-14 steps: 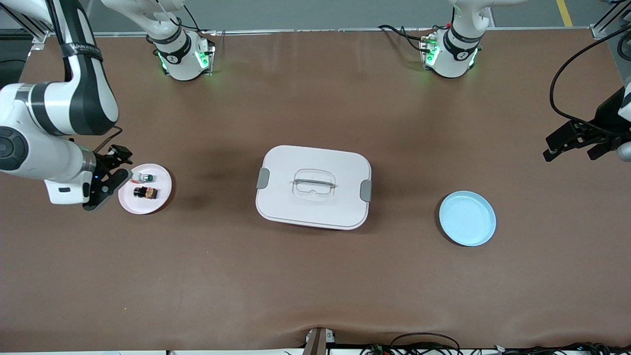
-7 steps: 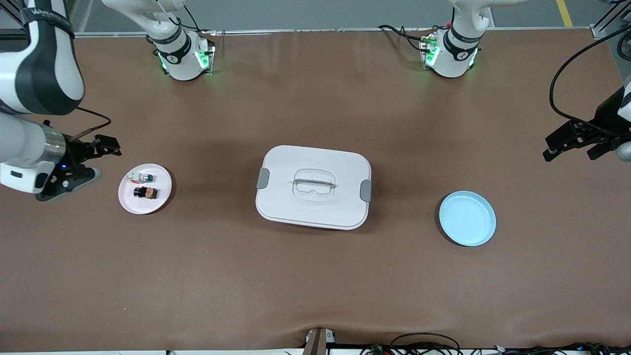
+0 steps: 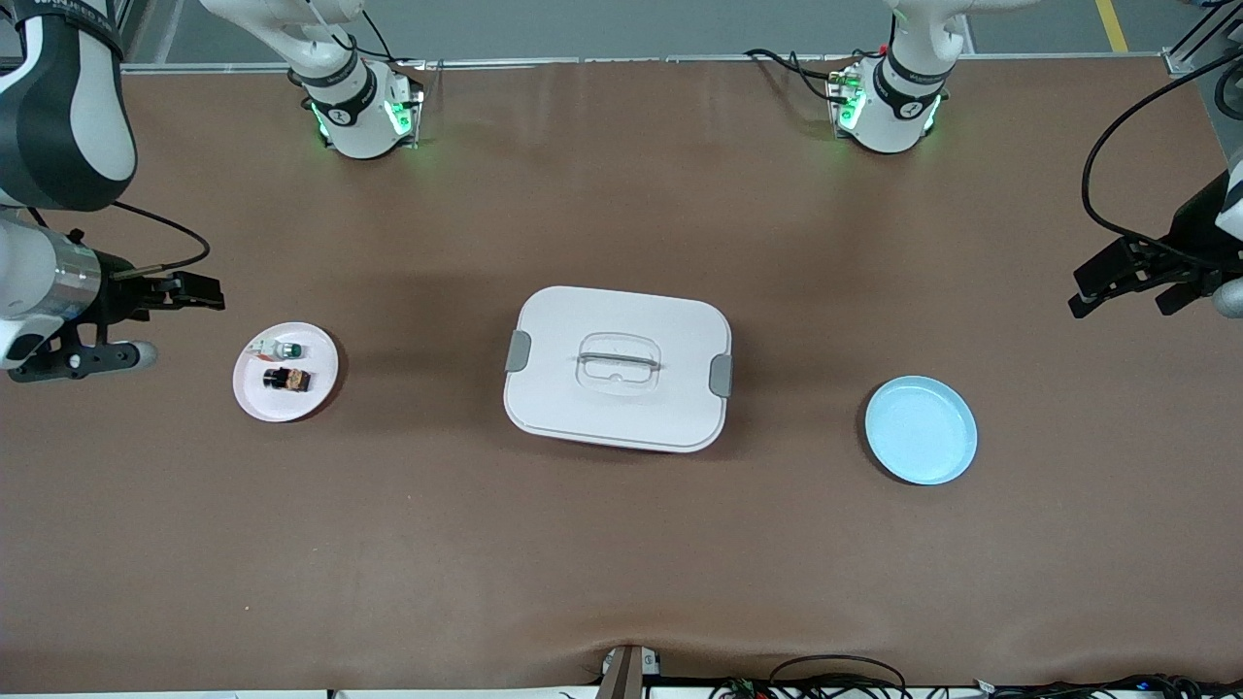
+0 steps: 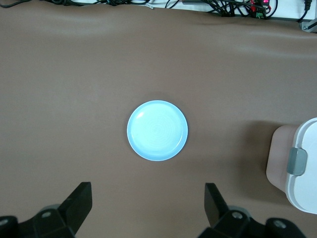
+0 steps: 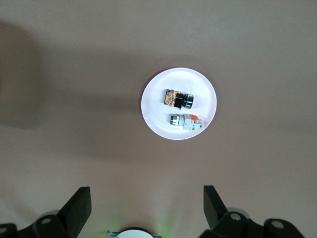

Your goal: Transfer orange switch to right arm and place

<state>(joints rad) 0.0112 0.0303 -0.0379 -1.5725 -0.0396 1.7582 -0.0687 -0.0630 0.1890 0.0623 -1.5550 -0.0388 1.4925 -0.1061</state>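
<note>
Right pincer (image 3: 170, 320) withdrawn from pink plate (image 3: 316, 388), spread empty, left pincer (image 3: 1126, 282) spread, edge-cropped

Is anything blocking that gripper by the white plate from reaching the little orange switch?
Nothing visible does. The orange switch lies uncovered on the white plate, with only the small green-capped part beside it. The right gripper, jaws open, is over bare table beside the plate, toward the right arm's end.

Both end effectors, left (image 3: 1126, 286) and right (image 3: 146, 325), open and aloft.
</note>
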